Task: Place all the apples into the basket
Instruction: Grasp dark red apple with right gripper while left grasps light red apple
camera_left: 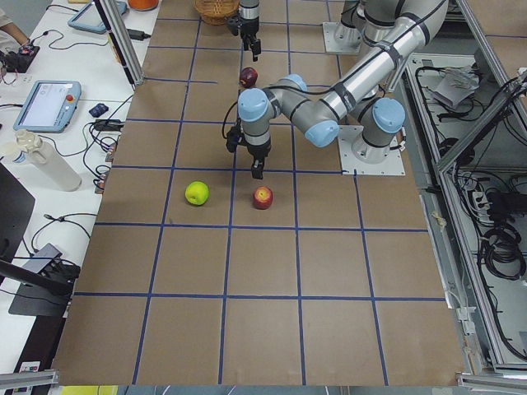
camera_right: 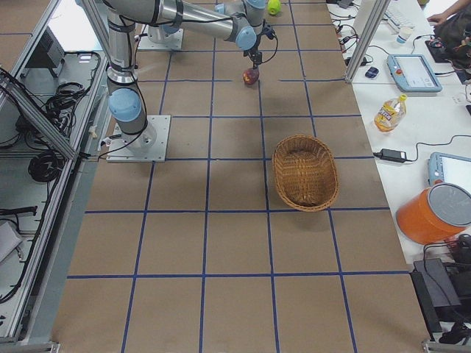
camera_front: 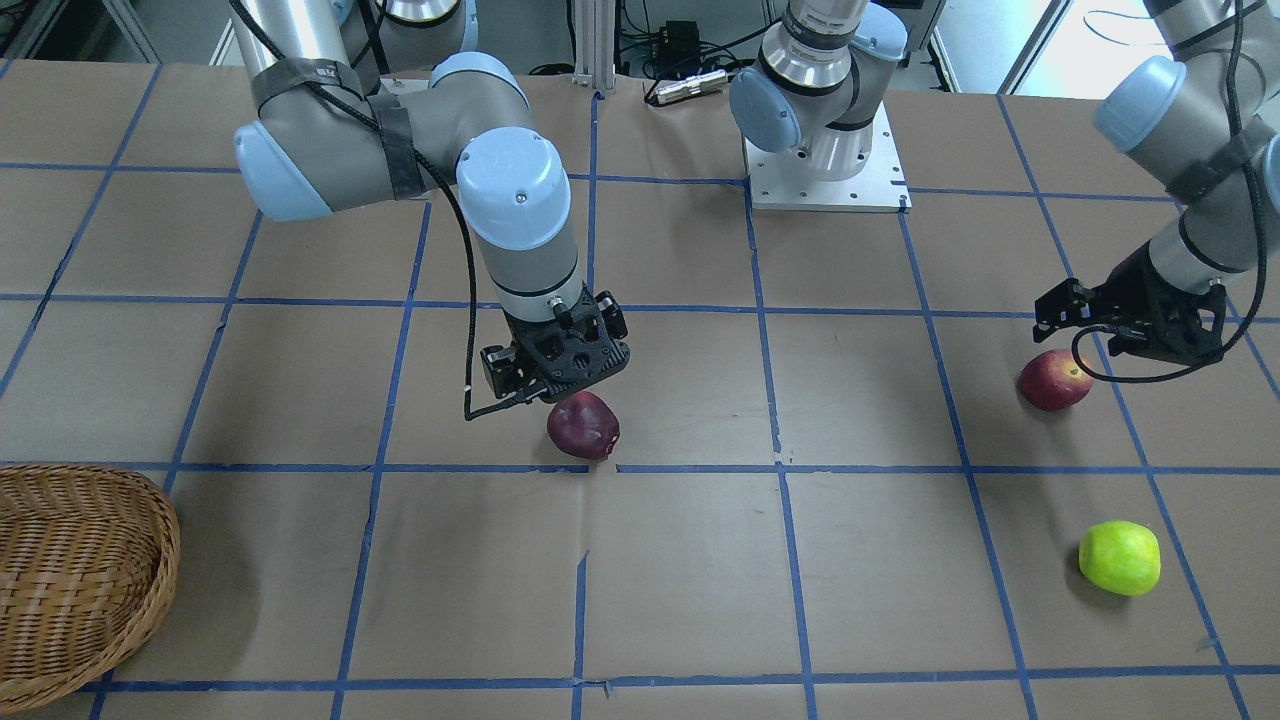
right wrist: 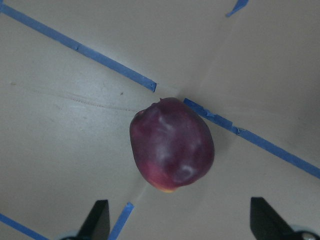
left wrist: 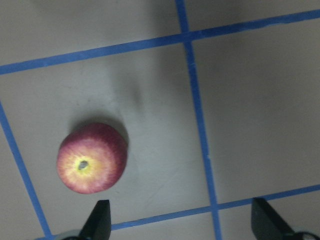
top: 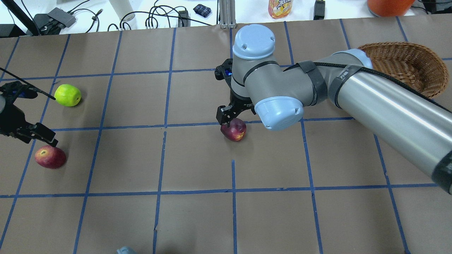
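Note:
The dark maroon apple point(camera_front: 583, 425) lies on the brown table near its middle; it also shows in the overhead view point(top: 233, 129) and the right wrist view point(right wrist: 172, 144). My right gripper point(camera_front: 562, 388) hangs open just above it, empty point(right wrist: 180, 222). The red apple point(camera_front: 1053, 380) with a yellowish dimple lies on the left side point(top: 50, 157). My left gripper point(camera_front: 1068, 322) is open and empty above and beside it point(left wrist: 182, 225). The yellow-green apple point(camera_front: 1120, 558) lies nearby point(top: 67, 95). The wicker basket point(camera_front: 70, 580) is empty on the right side point(top: 406, 67).
Blue tape lines grid the table. The right arm's long forearm point(top: 388, 109) crosses in front of the basket. The left arm's base plate point(camera_front: 828, 185) is at the robot's edge. A bottle point(top: 280, 7) and cables lie beyond the far edge.

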Robot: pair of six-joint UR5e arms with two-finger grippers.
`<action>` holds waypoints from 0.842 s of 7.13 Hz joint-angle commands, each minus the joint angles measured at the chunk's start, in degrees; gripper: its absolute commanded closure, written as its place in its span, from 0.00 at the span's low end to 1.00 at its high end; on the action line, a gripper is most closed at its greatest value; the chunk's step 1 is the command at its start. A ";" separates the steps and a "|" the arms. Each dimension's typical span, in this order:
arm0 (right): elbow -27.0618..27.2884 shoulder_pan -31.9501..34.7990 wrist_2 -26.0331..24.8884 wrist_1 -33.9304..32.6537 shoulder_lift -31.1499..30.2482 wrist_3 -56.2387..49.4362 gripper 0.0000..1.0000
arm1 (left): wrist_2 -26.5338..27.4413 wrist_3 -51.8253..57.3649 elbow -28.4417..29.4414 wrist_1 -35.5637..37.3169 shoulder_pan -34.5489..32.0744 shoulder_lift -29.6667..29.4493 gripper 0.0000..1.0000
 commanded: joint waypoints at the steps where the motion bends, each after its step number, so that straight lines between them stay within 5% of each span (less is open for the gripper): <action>1: 0.13 0.38 -0.07 -3.03 2.12 -3.55 0.00 | -0.03 1.11 -1.76 11.33 1.38 -6.41 0.00; 6: 0.13 0.82 -3.76 -8.51 6.87 -6.73 0.00 | 2.42 0.76 -2.81 10.58 1.81 -10.74 0.00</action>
